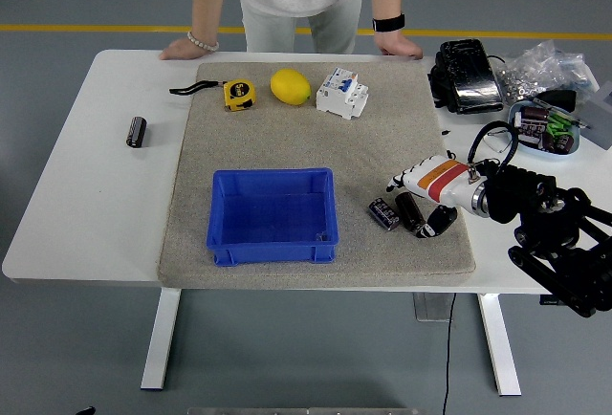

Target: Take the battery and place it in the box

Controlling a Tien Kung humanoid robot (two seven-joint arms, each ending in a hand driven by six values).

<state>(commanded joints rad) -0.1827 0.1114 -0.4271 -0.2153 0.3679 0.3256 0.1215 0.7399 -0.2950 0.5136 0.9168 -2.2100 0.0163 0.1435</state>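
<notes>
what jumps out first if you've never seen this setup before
The bright blue box stands empty at the front of the grey mat, the strongest colour on the table. Right of it, the robot's right hand, white with an orange band, reaches over two dark batteries lying side by side. At the far edge a person rests both hands on the table, behind a yellow lemon.
</notes>
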